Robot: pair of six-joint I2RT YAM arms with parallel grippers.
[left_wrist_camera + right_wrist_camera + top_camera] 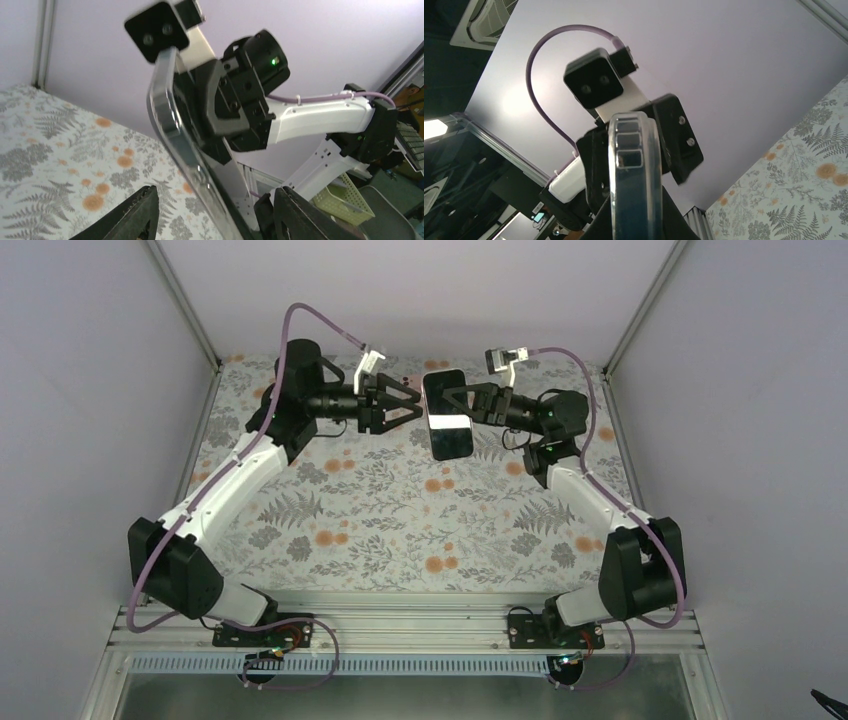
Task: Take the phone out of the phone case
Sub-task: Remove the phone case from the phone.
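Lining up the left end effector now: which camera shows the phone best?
Top external: the phone shows nearly whole, held aloft by the right end effector, with the open left end effector beside it. Left wrist shows only its long edge, tilted, and the right end effector clamping it. Right wrist shows just a narrow edge, close up.

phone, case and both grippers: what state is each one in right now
phone: held up off the table, on edge
case: on the phone, as far as the rim shows
right gripper: shut on the phone
left gripper: open, facing the phone, not gripping it
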